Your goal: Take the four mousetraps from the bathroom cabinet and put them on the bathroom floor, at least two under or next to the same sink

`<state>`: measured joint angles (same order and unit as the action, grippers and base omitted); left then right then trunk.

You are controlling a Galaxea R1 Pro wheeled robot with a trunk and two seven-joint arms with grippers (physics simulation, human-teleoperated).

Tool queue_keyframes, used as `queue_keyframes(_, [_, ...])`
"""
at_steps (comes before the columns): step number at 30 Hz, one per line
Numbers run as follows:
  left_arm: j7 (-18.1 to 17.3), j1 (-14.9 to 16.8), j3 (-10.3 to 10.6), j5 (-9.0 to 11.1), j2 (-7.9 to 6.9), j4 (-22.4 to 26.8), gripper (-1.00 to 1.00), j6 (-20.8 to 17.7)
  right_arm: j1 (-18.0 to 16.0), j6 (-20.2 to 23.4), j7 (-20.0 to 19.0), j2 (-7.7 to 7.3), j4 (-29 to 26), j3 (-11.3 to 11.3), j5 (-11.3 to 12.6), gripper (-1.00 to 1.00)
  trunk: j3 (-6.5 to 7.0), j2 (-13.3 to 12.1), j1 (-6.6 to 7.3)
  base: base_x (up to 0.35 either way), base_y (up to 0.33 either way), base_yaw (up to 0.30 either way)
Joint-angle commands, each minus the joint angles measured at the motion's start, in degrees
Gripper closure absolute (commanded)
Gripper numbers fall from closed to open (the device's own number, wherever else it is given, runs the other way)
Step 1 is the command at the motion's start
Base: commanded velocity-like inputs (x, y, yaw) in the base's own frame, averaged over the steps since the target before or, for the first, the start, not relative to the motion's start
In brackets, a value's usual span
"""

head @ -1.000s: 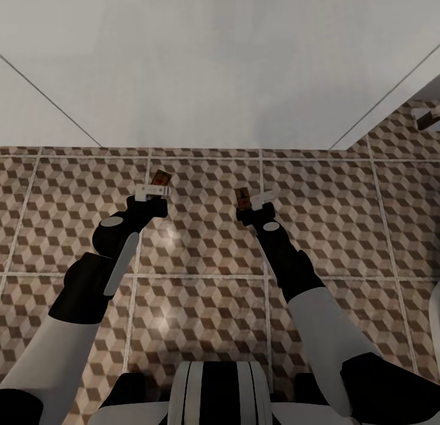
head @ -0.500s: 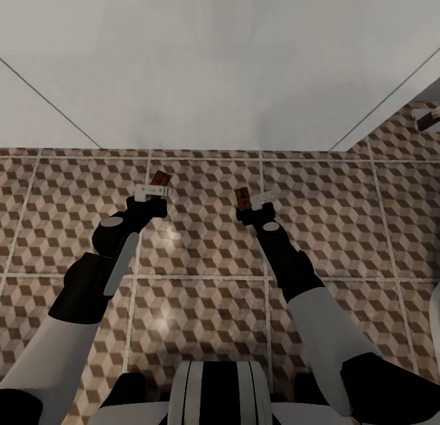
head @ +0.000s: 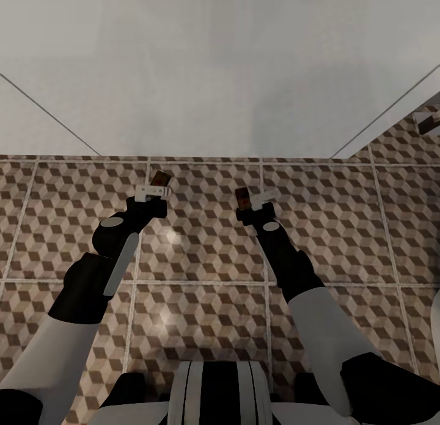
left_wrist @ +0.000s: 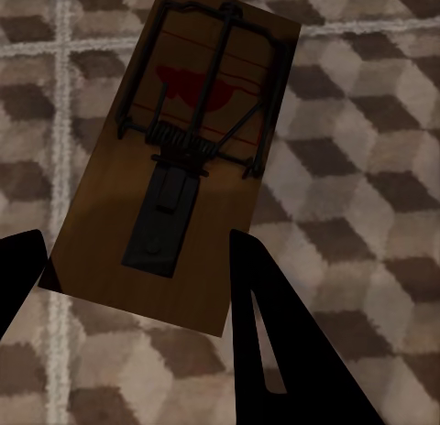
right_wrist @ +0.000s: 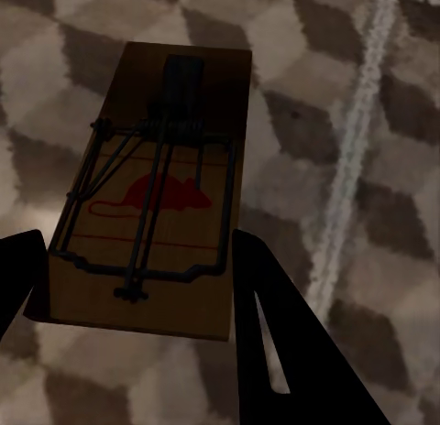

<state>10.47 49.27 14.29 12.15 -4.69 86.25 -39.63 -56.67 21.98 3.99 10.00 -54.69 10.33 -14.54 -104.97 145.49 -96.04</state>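
**Two pincers, two traps, above the tiled floor**

The left pincer, left of centre in the head view, is clamped on a mousetrap; its wrist camera shows the tan board wedged between two dark fingers, black wire and red spot facing the lens. Right of centre, the right pincer grips a second mousetrap, likewise pinched at its near end between the fingers in that arm's wrist view. Both traps hang over the cube-patterned bathroom floor. A white cabinet front spans the upper frame.
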Motion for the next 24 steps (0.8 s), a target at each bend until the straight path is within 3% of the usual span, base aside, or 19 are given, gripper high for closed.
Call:
queue_keyframes(1, [0.54, 0.04, 0.13, 0.62, -0.06, 0.06, 1.00, -0.19, -0.02, 0.37, 0.13, 0.00, -0.06, 0.09, -0.14, 1.00, -0.03, 0.01, 0.01, 0.002, 0.000, 0.000])
queue_keyframes(16, [0.53, -0.39, 0.13, 0.68, -0.06, 0.06, 1.00, -0.19, -0.02, 0.73, -0.10, 0.00, 0.49, -0.11, -0.10, 1.00, -0.03, 0.01, 0.01, 0.000, 0.000, 0.000])
queue_keyframes(20, [0.52, -0.40, 0.14, 0.68, -0.06, 0.07, 1.00, -0.19, -0.18, 2.60, -0.15, 0.00, 0.54, -0.13, -0.13, 1.00, -0.03, 0.01, 0.01, 0.000, 0.000, 0.000])
queue_keyframes(24, [0.52, -0.41, 0.15, 0.68, -0.06, 0.06, 1.00, -0.19, -2.52, 3.80, -0.25, 0.00, 0.67, -0.13, -0.08, 1.00, -0.03, 0.01, 0.01, 0.000, 0.000, 0.000])
